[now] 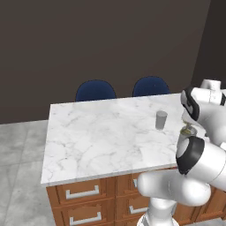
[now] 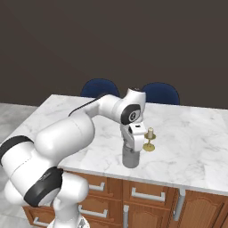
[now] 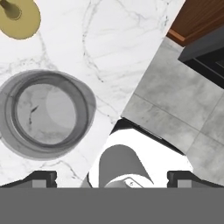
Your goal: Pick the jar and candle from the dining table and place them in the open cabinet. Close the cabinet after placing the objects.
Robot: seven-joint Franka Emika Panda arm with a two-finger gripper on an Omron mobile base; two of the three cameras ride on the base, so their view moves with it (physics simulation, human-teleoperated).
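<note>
- Left base view: the dining table [image 1: 101,141] fills the middle, a white veined marble top over brown drawers with silver bar handles. A grey glass stands upright on the marble towards the right. Just right of it the candle [image 1: 189,129] peeks out from behind the white arm, mostly hidden. Two blue chairs [image 1: 95,91] stand at the far edge of the table. No writing or label can be read on anything.
- Right base view: the arm reaches over the table and the hand points down near the front edge. The candle [image 2: 149,140], cream on its brass holder, stands upright just beside the hand. A grey cylinder sits directly under the hand; whether it is the jar I cannot tell.
- Hand view: the jar [image 3: 45,113] is seen from above, left of centre. The candle base [image 3: 19,17] is at the top left corner. The gripper [image 3: 111,177] has its fingers spread wide, with the jar off to their left rather than between them.
</note>
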